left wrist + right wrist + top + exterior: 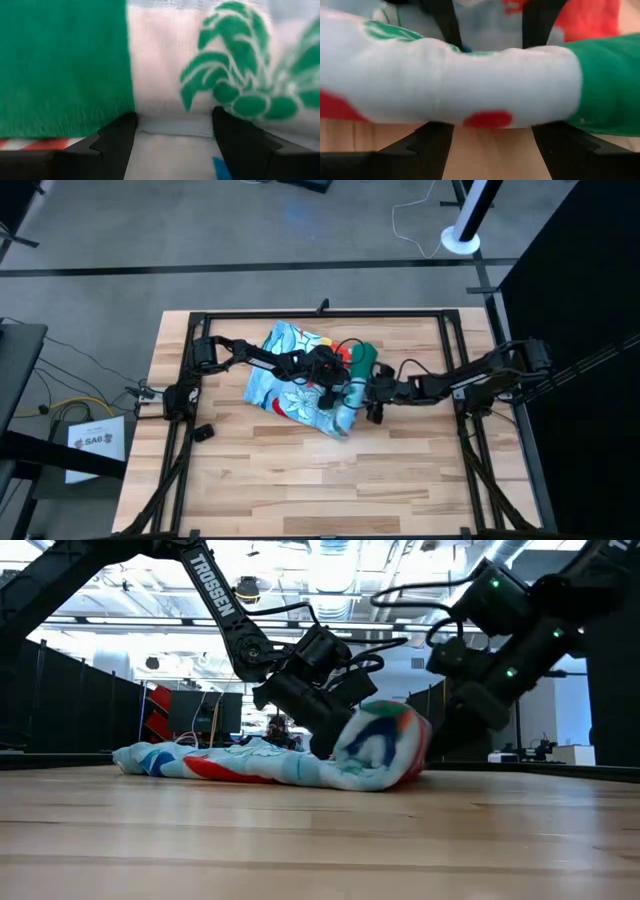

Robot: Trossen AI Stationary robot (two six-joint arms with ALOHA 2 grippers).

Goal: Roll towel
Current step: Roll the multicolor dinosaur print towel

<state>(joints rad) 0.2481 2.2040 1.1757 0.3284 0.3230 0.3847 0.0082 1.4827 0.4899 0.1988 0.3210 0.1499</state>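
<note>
The towel lies mid-table. Its right end is wound into a thick roll and the rest lies flat toward the table's left. My left gripper is open over the flat part, at the roll's left side, with its fingers slanting down. My right gripper is open on the roll's right side, low over the bare wood. The roll lies between the two grippers. In the right wrist view the left gripper's fingers show beyond the roll. My left gripper's open fingertips stand against the roll's left flank, above the flat layer of the towel. They come from the table's left, slanting down, and pinch nothing. My right gripper's open fingertips meet the roll's lower right flank from the table's right, slanting steeply down. The roll bulges over their ends and rests on the table.
A black rail frame runs round the tabletop. Bare wood stretches toward the near edge. Dark cables trail over the towel's far side. A white post base stands on the floor beyond the table.
</note>
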